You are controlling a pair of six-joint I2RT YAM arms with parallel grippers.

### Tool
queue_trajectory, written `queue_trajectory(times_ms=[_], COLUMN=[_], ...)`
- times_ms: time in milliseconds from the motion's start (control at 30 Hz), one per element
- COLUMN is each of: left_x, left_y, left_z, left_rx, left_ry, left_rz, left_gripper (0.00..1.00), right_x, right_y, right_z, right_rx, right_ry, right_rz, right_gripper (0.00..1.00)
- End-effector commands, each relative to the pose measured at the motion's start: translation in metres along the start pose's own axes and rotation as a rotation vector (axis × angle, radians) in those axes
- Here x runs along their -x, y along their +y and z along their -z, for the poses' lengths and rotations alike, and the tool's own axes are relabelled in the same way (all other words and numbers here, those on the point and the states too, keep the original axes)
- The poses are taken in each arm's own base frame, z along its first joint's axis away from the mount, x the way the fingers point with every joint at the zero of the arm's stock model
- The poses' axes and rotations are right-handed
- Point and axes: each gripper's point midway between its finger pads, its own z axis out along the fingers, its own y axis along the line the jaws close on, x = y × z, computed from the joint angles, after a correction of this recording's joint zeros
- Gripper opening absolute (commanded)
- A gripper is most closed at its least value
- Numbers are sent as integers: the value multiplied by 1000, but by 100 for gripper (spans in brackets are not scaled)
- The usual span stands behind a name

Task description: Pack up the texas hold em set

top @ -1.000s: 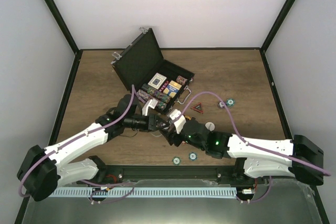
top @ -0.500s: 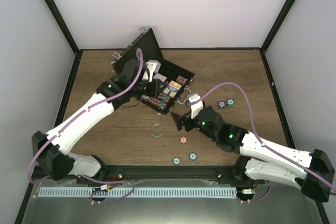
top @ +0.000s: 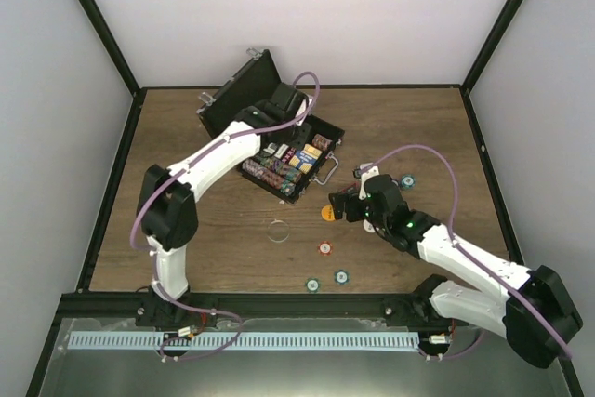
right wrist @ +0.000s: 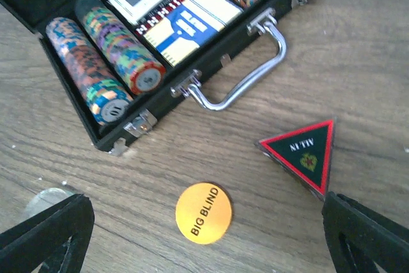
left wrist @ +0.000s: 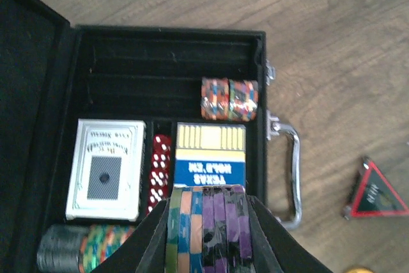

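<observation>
Right wrist: orange button [right wrist: 203, 212] beneath end effector [right wrist: 204, 240].

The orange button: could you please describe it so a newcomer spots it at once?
Find the open black briefcase toward the far left of the table. On the wood near its silver handle lies the Big Blind button. Unlike the triangular marker beside it, it is round and orange.
</observation>
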Motion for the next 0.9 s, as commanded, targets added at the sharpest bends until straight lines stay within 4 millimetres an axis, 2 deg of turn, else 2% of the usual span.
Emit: queue_trajectory(times_ms=[0,200,367,500,667,867], left_x=[32,40,40,42,31,15], left_y=[17,19,20,24,37,24], left_z=[-14,-59,-98,-118,-139,-159], left_rx=[47,39,39,56,96,5], left_ry=[-63,-46,-22,-22,1,35], left_rz=[-58,-76,-83,-81,-57,-61], left_gripper=[4,4,4,4,4,4], right_x=[-5,-3,-2,-4,-9,-12], right_y=[-7,-12,-15,-15,-16,-16], right_z=[-5,-8,-8,-8,-8,-10], right_rx=[2,-9,-15,-10,-5,-4], right_ry=[26,18,16,23,35,50], right_rz=[-60,-64,-75,-94,-110,-111], right_gripper=[100,100,100,100,100,100])
